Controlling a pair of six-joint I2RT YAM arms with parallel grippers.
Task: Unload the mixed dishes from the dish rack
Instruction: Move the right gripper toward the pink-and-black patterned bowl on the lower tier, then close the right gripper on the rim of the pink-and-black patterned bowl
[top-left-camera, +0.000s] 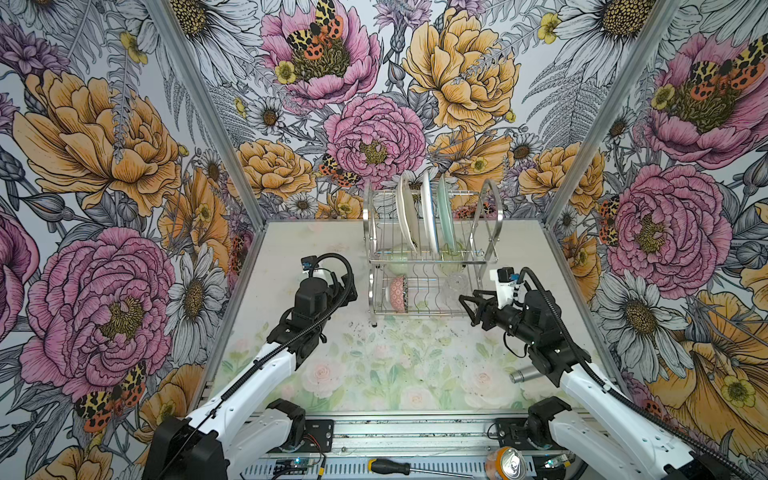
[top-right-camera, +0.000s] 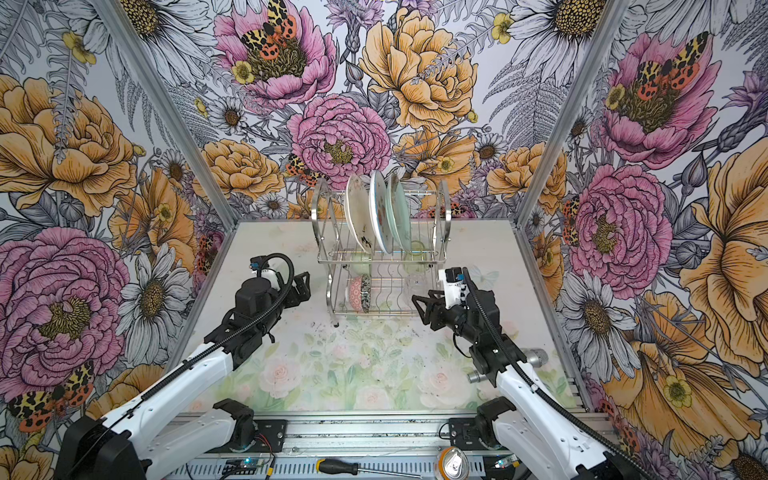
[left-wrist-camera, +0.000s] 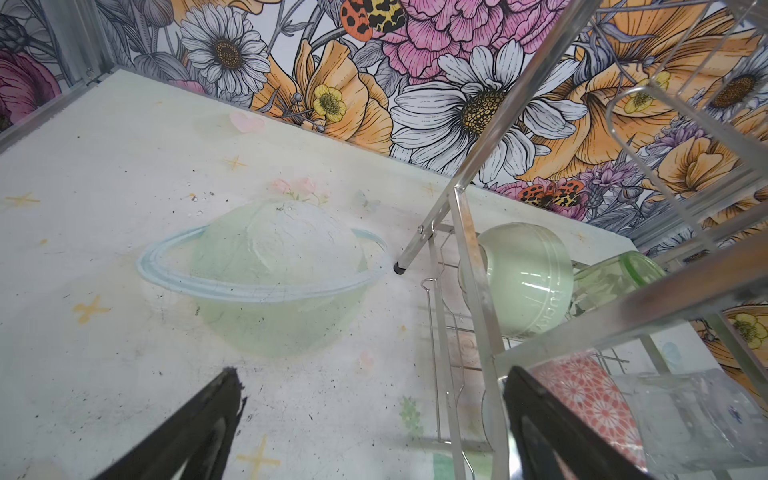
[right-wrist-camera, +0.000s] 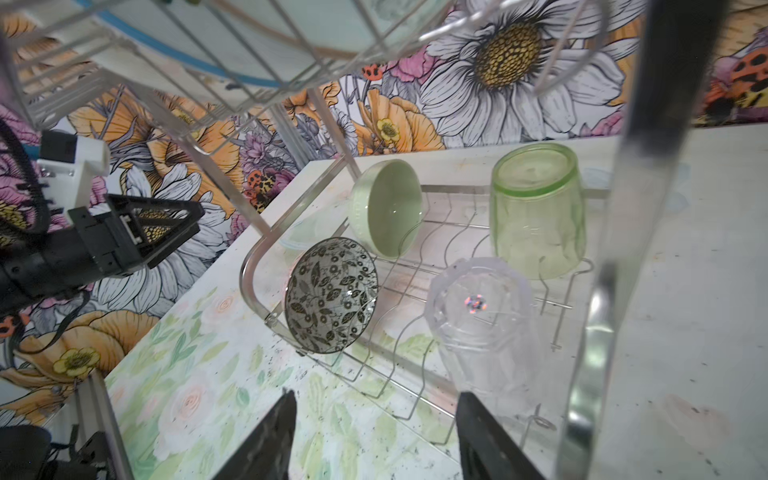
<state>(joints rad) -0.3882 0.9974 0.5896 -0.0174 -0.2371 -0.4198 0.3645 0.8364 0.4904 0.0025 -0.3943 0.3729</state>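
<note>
Steel wire dish rack (top-left-camera: 428, 262) fully loaded: clear glass (right-wrist-camera: 482, 328), mouth-down to drain on the lower tier, sits just ahead of the right jaws, parted and empty, presumably for a side grasp; left jaws, spread wide, empty, near the patterned bowl (right-wrist-camera: 330, 295).

Shiny steel wire forms the dish rack (top-left-camera: 428, 262); the pale green bowl (right-wrist-camera: 386, 208) looks glossy and glazed; the clear glass (right-wrist-camera: 482, 328) and green tumbler (right-wrist-camera: 536, 216) are smooth, transparent.

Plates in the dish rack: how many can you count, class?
3, standing on edge in the upper shelf of the dish rack: cream plate left, white plate middle, mint green plate right. None appears hidden.
</note>
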